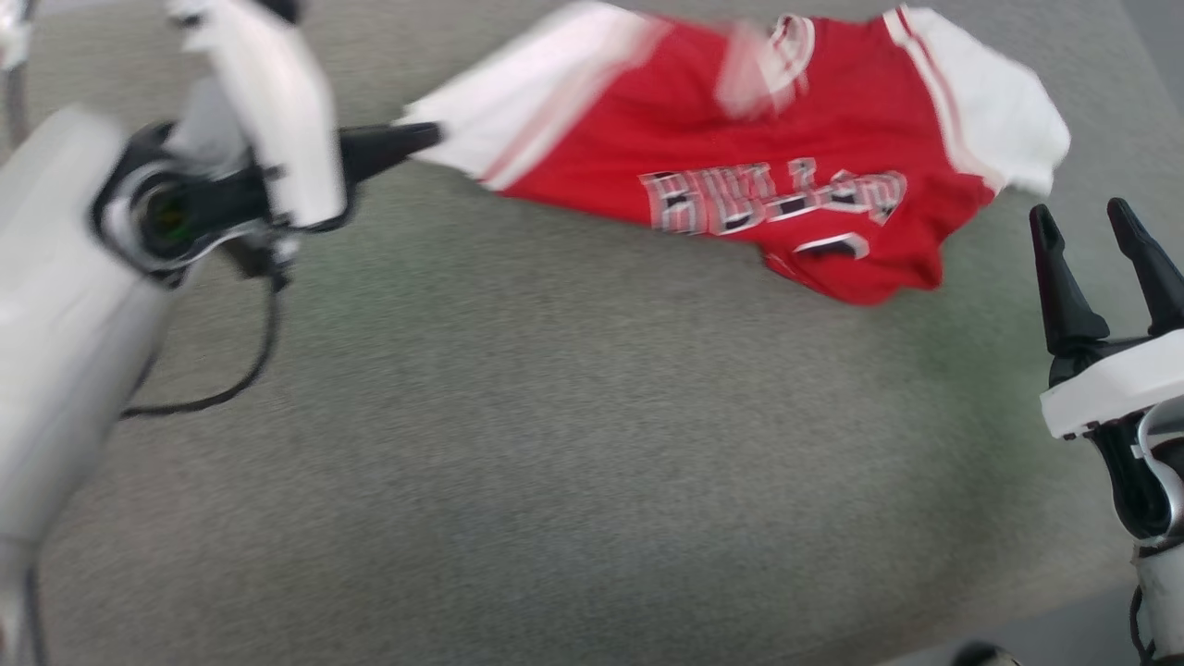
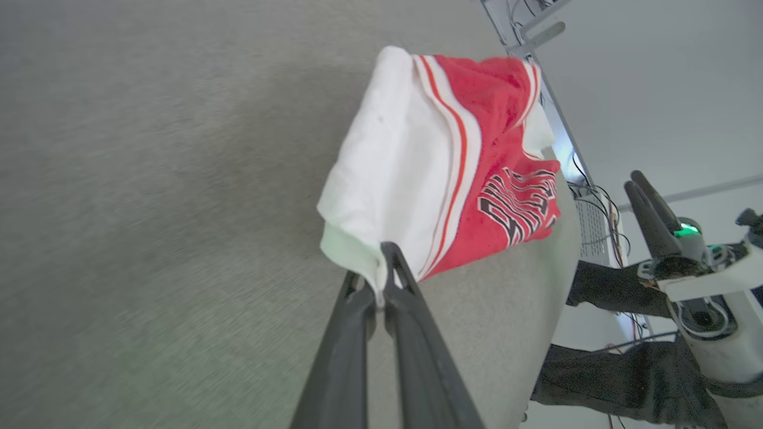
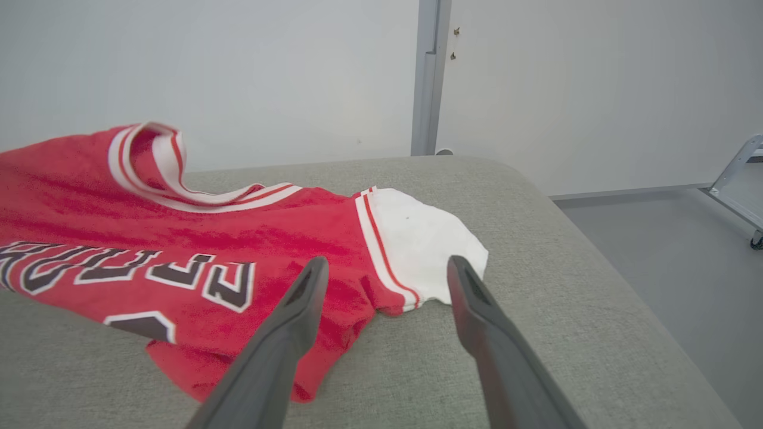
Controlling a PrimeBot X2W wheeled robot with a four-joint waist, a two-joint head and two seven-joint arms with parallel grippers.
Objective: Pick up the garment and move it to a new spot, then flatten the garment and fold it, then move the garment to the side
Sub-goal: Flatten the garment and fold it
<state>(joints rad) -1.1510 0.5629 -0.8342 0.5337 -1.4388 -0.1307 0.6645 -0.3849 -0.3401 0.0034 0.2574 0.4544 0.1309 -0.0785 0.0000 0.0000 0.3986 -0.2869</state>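
Garment point(image 1: 768, 148) lies crumpled, print up, at far side of bench point(image 1: 555, 416). Left jaws closed on white sleeve point(image 2: 387, 179) hem: corner grip, for lifting and relocating. Right jaws open, empty, near opposite sleeve point(image 3: 417, 238): likely ready for second corner.

Glossy white plastic arm shells point(image 1: 55, 305); long tapered matte-black fingers point(image 1: 1064, 287); thin black cable point(image 1: 271, 324) looped under round black wrist lens point(image 1: 166, 217).
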